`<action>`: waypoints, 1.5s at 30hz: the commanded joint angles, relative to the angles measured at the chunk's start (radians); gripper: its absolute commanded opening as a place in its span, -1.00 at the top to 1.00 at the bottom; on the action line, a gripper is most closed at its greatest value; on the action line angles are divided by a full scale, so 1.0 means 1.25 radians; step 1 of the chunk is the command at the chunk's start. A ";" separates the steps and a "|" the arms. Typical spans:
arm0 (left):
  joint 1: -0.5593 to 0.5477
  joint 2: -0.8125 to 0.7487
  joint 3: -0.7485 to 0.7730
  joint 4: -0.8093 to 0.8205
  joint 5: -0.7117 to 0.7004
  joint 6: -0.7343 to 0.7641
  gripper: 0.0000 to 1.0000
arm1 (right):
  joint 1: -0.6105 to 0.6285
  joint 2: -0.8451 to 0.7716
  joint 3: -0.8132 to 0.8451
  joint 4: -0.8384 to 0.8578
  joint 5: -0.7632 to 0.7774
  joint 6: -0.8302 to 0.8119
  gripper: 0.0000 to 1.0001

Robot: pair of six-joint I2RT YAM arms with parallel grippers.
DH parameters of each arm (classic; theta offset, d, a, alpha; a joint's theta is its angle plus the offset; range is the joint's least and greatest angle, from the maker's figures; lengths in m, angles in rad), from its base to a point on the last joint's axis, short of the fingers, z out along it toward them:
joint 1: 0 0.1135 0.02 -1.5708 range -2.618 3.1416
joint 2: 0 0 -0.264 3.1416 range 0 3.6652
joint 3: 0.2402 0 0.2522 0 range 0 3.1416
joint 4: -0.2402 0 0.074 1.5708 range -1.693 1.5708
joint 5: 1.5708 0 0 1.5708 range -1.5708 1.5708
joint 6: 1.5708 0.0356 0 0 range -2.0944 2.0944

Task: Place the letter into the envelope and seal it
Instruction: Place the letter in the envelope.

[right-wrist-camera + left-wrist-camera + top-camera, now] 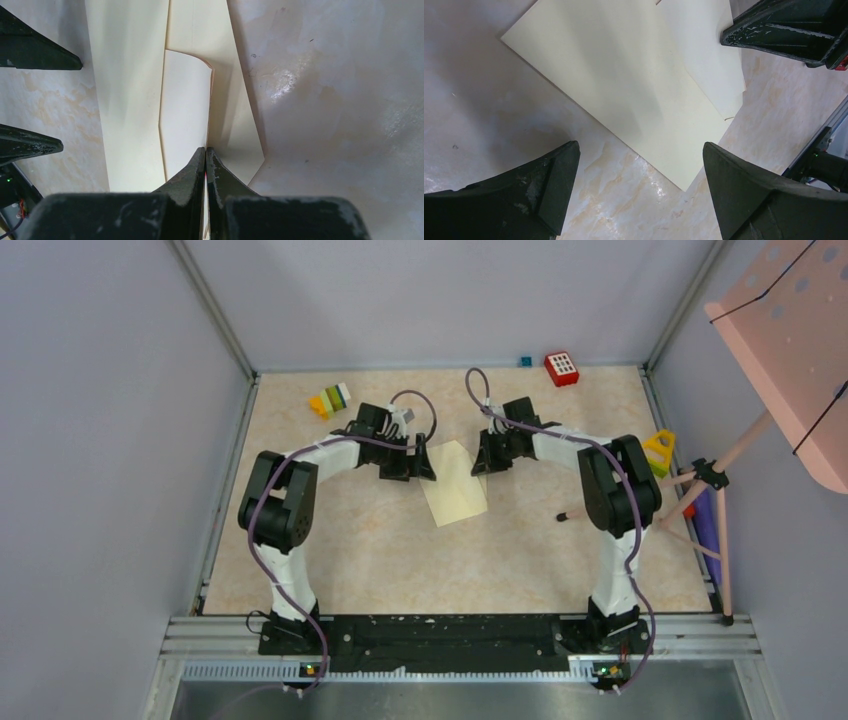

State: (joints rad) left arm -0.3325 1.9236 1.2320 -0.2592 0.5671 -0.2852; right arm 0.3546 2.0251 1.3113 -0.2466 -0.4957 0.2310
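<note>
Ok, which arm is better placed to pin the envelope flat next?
Probably left: the left gripper hangs open just above the envelope, holding nothing, while the right gripper is shut on a raised paper edge of it and busy.

robot arms: two were in view, left arm (285,502) and right arm (612,485)
envelope (455,488): one was counted
red dotted block (562,368): one
small teal cube (525,361): one
multicoloured block stack (330,400): one
yellow triangular toy (659,450): one
pink perforated panel (790,330): one
tripod (712,478): one
</note>
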 commanded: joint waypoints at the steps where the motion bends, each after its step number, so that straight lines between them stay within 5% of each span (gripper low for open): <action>1: -0.010 0.023 0.017 0.011 -0.002 0.007 -0.97 | -0.003 0.011 0.038 0.021 -0.016 0.006 1.00; 45: -0.036 0.075 0.067 0.026 0.003 -0.011 -0.97 | 0.038 0.062 0.071 0.034 -0.063 0.027 1.00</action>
State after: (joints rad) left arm -0.3618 1.9995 1.3220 -0.2356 0.5781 -0.2928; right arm 0.3847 2.0926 1.3827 -0.2394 -0.5541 0.2497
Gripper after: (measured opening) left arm 0.983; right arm 0.003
